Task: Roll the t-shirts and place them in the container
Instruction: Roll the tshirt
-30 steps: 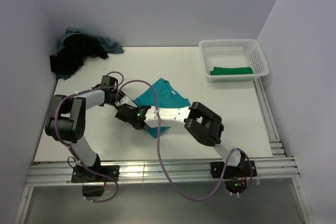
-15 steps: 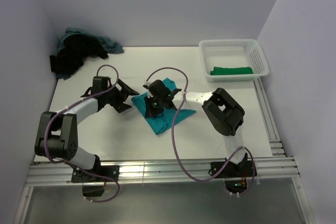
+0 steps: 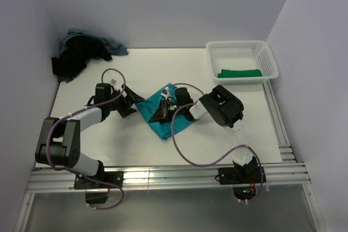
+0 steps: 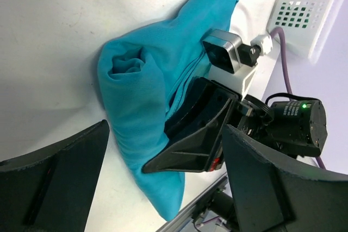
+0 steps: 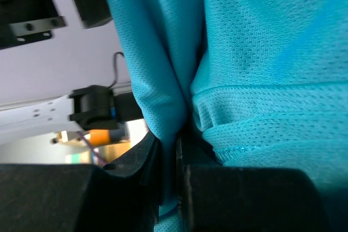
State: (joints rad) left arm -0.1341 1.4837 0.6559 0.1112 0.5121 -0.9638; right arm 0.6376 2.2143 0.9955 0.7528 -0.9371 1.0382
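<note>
The bright teal t-shirt (image 3: 161,121) lies bunched in the middle of the table, folded over itself; it also shows in the left wrist view (image 4: 138,107) and fills the right wrist view (image 5: 261,52). My right gripper (image 3: 161,113) lies low on the shirt and is shut on a fold of its fabric (image 5: 176,150). My left gripper (image 3: 130,104) is open and empty just left of the shirt's edge, its fingers (image 4: 54,177) wide apart. A dark green t-shirt (image 3: 240,73) lies rolled in the white basket. Black and grey-blue t-shirts (image 3: 81,54) are heaped at the back left corner.
The white mesh basket (image 3: 266,58) stands at the back right. A purple cable (image 3: 179,145) loops from the right arm across the near part of the table. Walls close the back and left sides.
The right arm has folded back towards the right, and its gripper has turned in place on the shirt and holds a fold. The left gripper has pulled back to the shirt's left edge.
</note>
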